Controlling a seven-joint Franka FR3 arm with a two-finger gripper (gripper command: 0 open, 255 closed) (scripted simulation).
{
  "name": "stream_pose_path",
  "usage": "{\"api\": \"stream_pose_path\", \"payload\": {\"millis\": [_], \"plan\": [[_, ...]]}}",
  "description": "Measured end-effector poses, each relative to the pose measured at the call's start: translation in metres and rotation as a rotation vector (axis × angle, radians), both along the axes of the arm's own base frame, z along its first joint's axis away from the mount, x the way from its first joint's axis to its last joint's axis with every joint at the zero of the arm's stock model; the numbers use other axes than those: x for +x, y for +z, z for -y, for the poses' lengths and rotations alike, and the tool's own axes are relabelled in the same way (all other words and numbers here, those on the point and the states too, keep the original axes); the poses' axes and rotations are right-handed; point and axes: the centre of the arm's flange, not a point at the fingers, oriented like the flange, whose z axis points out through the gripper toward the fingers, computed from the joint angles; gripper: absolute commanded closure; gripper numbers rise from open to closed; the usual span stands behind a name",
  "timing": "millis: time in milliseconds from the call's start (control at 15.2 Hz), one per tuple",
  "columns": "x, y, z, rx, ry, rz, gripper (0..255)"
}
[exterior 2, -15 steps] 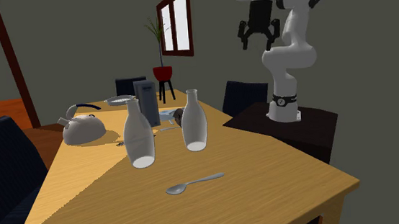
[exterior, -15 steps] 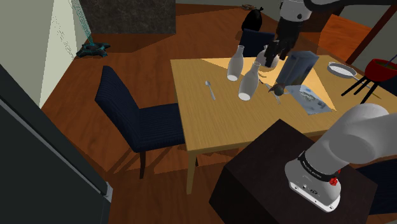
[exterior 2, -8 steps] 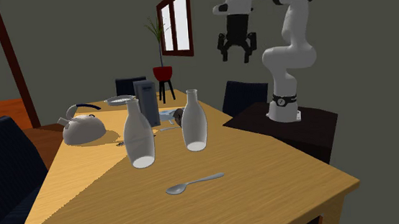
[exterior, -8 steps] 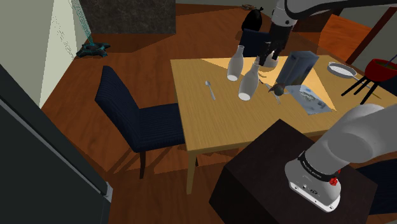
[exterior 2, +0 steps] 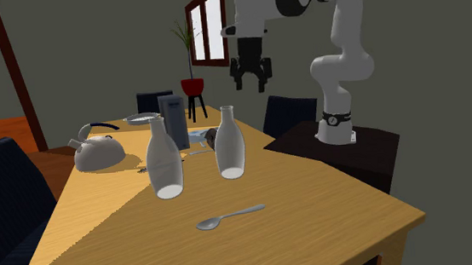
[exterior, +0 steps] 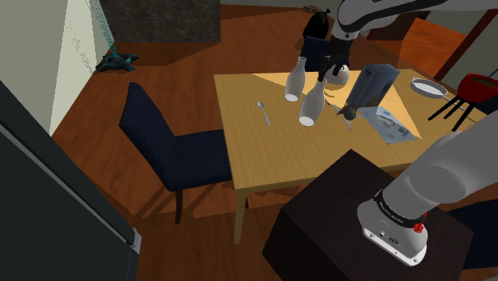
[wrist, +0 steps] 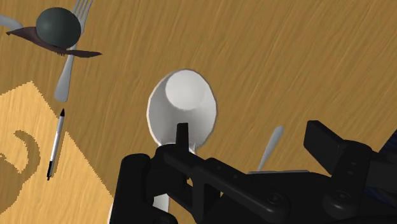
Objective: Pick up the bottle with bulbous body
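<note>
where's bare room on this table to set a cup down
Bare table runs from the spoon to the edge by the stand, and from the spoon to the chair's side. It is crowded beyond the bottles: kettle, box and frying pan sit close, and the pincer hangs above.

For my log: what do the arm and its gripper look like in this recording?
The arm is made of glossy white rounded links with dark joints. A dark band circles its base segment, with a small red button beside it. The gripper is all black, with two blocky fingers.
</note>
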Motion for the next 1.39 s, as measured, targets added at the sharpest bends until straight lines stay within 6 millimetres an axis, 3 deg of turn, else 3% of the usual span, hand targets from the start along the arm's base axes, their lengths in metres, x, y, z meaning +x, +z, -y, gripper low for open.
{"api": "stream_pose_path", "payload": {"millis": [462,924,990,1386], "plan": [[0.044,-0.038,0.062,0.019,-0.013,0.009,0],[0.049,-0.075,0.067,0.02,-0.013,0.009,0],[0.049,-0.077,0.066,0.02,-0.013,0.009,255],[0.049,-0.078,0.067,0.019,-0.014,0.012,255]]}}
